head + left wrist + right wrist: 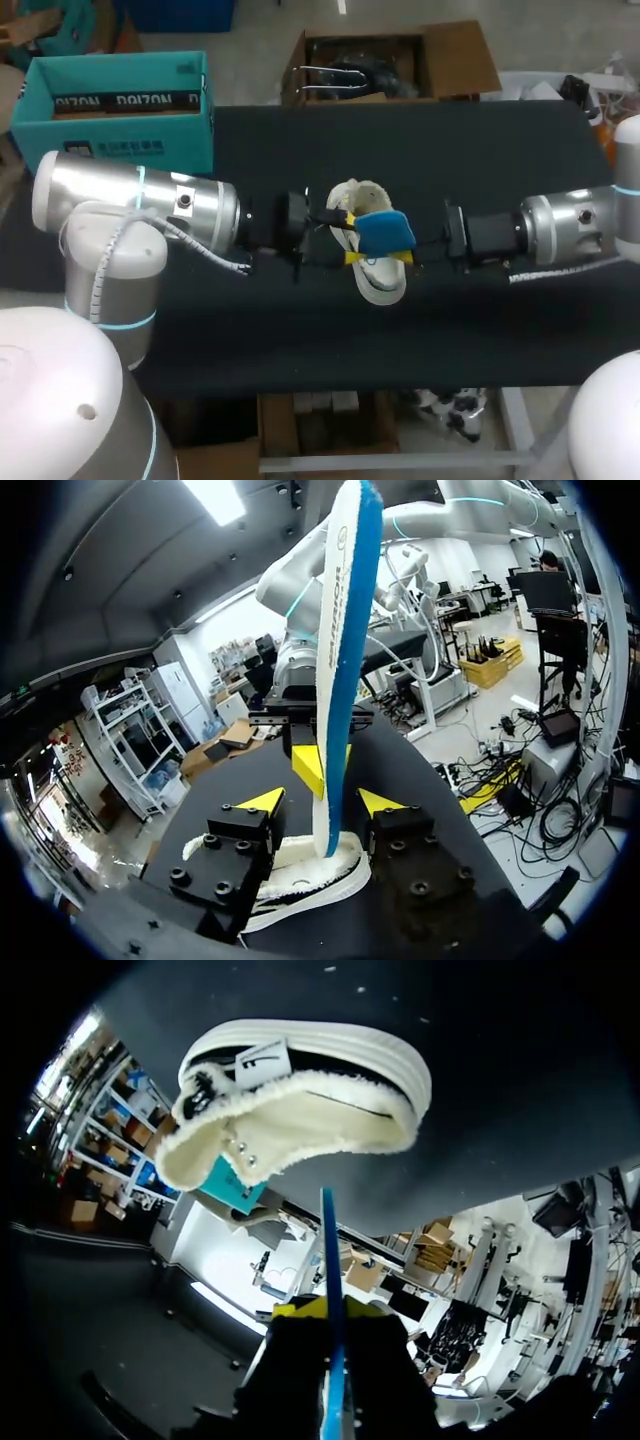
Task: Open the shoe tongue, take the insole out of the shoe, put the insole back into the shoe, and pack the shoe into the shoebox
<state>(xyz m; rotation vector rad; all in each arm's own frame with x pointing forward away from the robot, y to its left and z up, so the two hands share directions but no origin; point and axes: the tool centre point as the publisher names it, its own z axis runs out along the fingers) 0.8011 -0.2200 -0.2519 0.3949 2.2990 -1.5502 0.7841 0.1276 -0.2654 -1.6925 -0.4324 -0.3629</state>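
The white shoe [378, 280] lies on the middle of the dark surface [300, 330], its fleecy opening towards the far side. The right gripper [325, 1310], reaching in from the right, is clamped on the blue insole [386, 231] and holds it just above the shoe. The left gripper [322, 802] comes from the left with its fingers partly open at either side of the shoe's opening, the insole standing between them, and the teal shoebox [120, 130] sits far left.
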